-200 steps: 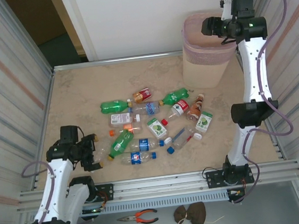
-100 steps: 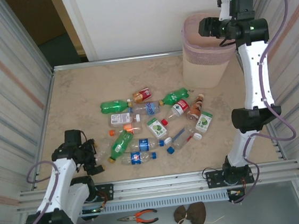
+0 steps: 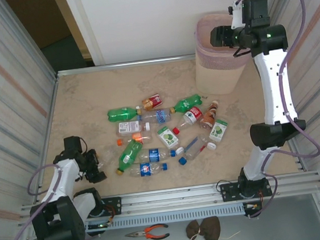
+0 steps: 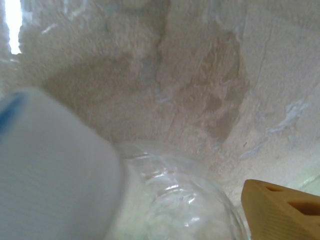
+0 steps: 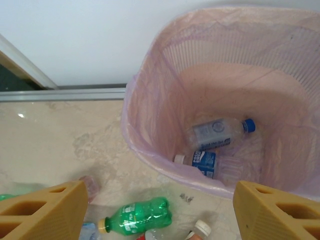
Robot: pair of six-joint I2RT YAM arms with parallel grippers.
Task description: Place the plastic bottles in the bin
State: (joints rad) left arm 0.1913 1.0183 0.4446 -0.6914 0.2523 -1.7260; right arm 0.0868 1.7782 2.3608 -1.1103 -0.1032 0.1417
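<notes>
Left wrist view: clear bottle (image 4: 180,200) right under left claw (image 3: 94,168), near-left corner of desk (image 3: 83,99), tan fingertip (image 4: 285,210) just beside it. Pinch made or not, cannot tell. Best bet: square up on body, not cap; thin slick plastic, squeeze gently or it squirts out. Mid-desk: scattered plastic bottles (image 3: 161,134) lying loose. Far right: right claw (image 3: 218,36) spread, empty, above pink bin (image 5: 150,90); two bottles (image 5: 220,131) inside.

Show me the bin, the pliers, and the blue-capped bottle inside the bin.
bin (image 3: 217,72), top view, slatted front wall.
pliers (image 3: 152,231), top view, orange handle.
blue-capped bottle (image 5: 216,132), right wrist view, clear body.
</notes>
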